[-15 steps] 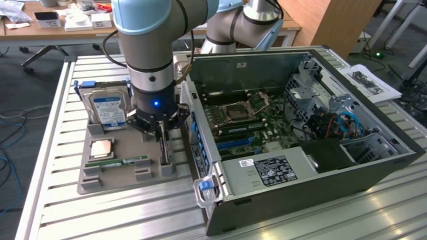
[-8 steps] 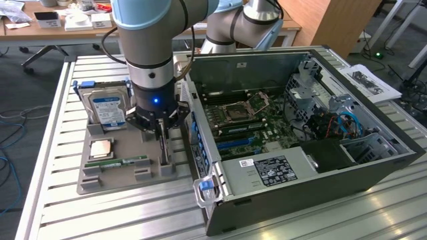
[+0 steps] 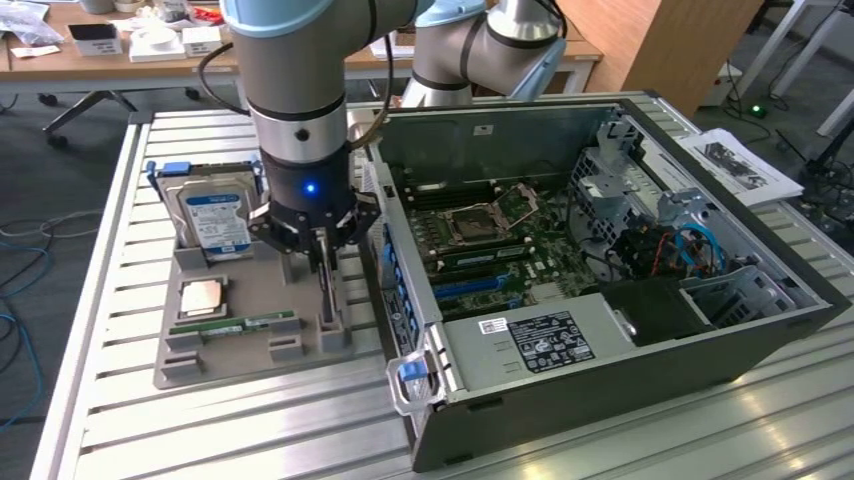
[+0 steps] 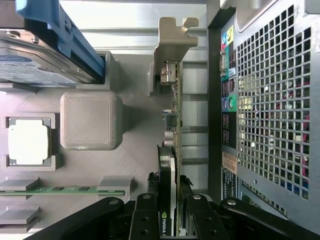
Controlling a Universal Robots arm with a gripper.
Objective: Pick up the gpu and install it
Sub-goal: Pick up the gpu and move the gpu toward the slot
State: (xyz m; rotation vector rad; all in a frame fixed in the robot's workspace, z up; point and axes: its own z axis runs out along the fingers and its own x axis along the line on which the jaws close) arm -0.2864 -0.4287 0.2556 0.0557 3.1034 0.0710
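Note:
The gpu point(image 3: 326, 295) stands edge-on as a slim dark strip in a slot at the exterior view's right side of the grey parts tray point(image 3: 227, 362). My gripper point(image 3: 320, 258) reaches straight down onto it. In the wrist view the gpu point(image 4: 174, 102) runs away from me to its tan-silver end bracket point(image 4: 172, 37). My gripper point(image 4: 169, 192) has one black finger point(image 4: 146, 212) on each side of the card's near end, pressed against it. The card still sits in its tray slot.
The tray also holds a blue-labelled hard drive point(image 3: 216, 220), a processor chip point(image 3: 200, 297) and a green memory stick point(image 3: 247, 325). The open computer case point(image 3: 694, 330) lies right beside the tray, motherboard point(image 3: 494, 240) exposed; its perforated rear wall point(image 4: 270, 100) is close to the card.

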